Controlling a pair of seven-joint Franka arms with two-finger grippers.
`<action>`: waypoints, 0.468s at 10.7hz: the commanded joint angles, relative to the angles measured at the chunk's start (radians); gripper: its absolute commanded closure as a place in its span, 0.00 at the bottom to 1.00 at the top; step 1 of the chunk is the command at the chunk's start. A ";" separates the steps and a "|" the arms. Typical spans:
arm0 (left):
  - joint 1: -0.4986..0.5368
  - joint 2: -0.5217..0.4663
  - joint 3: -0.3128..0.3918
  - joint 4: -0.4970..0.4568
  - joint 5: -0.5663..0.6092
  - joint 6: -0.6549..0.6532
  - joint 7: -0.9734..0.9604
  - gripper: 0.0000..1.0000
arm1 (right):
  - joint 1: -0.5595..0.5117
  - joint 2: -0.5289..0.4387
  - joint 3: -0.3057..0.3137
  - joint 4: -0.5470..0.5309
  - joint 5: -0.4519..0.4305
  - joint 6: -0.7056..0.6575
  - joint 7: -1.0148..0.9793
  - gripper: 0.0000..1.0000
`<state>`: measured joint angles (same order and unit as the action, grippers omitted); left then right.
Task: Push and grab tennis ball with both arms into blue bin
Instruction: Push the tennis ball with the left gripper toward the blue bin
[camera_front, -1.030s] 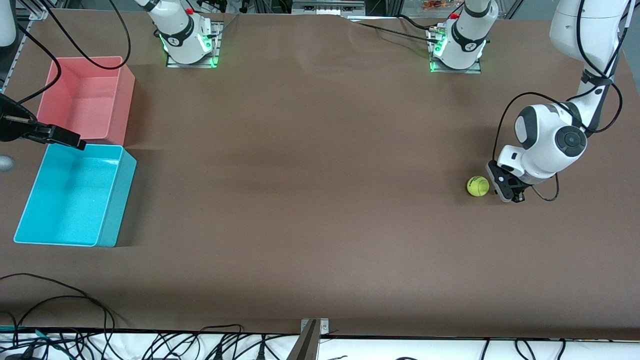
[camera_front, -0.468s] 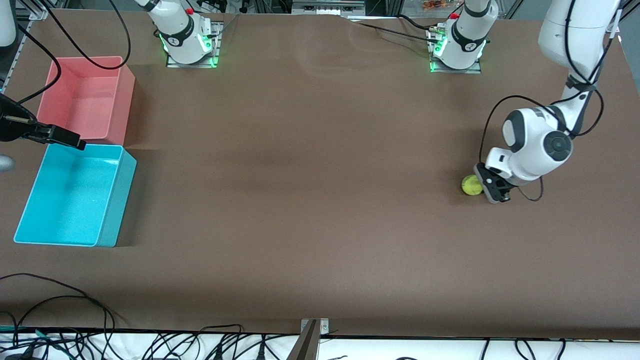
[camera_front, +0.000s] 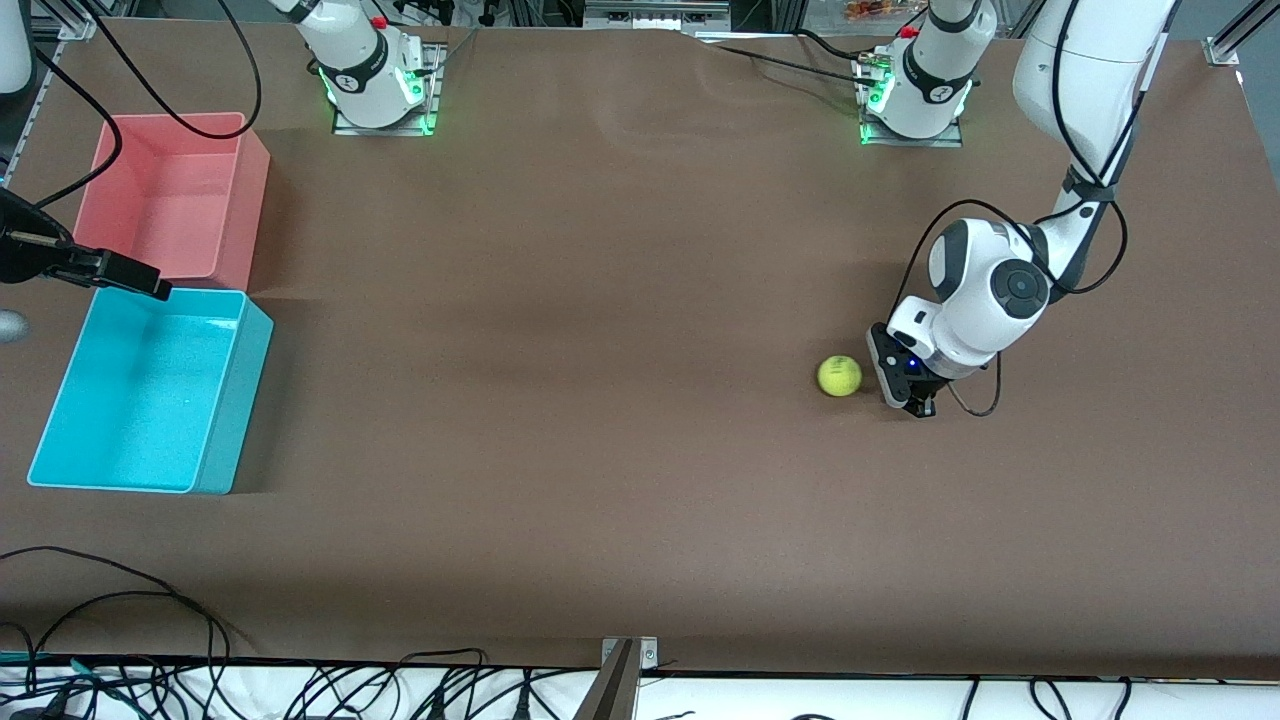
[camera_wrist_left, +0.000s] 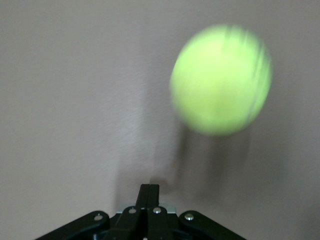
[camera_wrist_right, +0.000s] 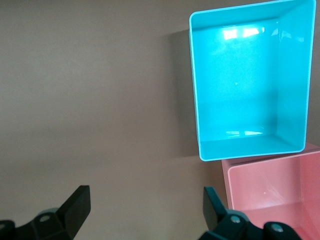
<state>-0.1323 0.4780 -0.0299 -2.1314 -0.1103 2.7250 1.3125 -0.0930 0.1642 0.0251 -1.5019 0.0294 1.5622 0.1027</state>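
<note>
The yellow-green tennis ball (camera_front: 840, 376) lies on the brown table toward the left arm's end, blurred in the left wrist view (camera_wrist_left: 220, 80). My left gripper (camera_front: 915, 402) is down at table height right beside the ball, on the side toward the left arm's end, a small gap apart. Its fingers (camera_wrist_left: 149, 189) are pressed shut on nothing. The blue bin (camera_front: 235, 410) stands at the right arm's end of the table and holds nothing. My right gripper (camera_front: 150, 287) hangs open over the bin's farther rim, and in the right wrist view (camera_wrist_right: 145, 205) nothing shows between its fingers. The bin's wall (camera_wrist_right: 250, 147) shows there too.
A pink bin (camera_front: 245, 200) stands against the blue bin, farther from the front camera, and its wall (camera_wrist_right: 270, 185) shows in the right wrist view. Both arm bases stand along the table's farther edge. Black cables hang along the nearer edge.
My left gripper has swept toward the right arm's end of the table, and the tennis ball has rolled ahead of it the same way. The right arm has not moved.
</note>
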 joint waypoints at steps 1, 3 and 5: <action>0.083 -0.027 0.016 0.007 -0.029 -0.034 0.030 0.72 | -0.005 0.005 0.003 0.017 0.001 -0.010 -0.005 0.00; 0.094 -0.086 0.060 -0.010 -0.028 -0.060 0.030 0.00 | -0.005 0.005 0.003 0.017 0.001 -0.010 -0.005 0.00; 0.092 -0.180 0.067 -0.038 -0.031 -0.097 0.011 0.00 | -0.005 0.005 0.003 0.017 0.001 -0.010 -0.003 0.00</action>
<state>-0.0283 0.4251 0.0297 -2.1218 -0.1107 2.6830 1.3203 -0.0932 0.1642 0.0250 -1.5020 0.0294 1.5622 0.1027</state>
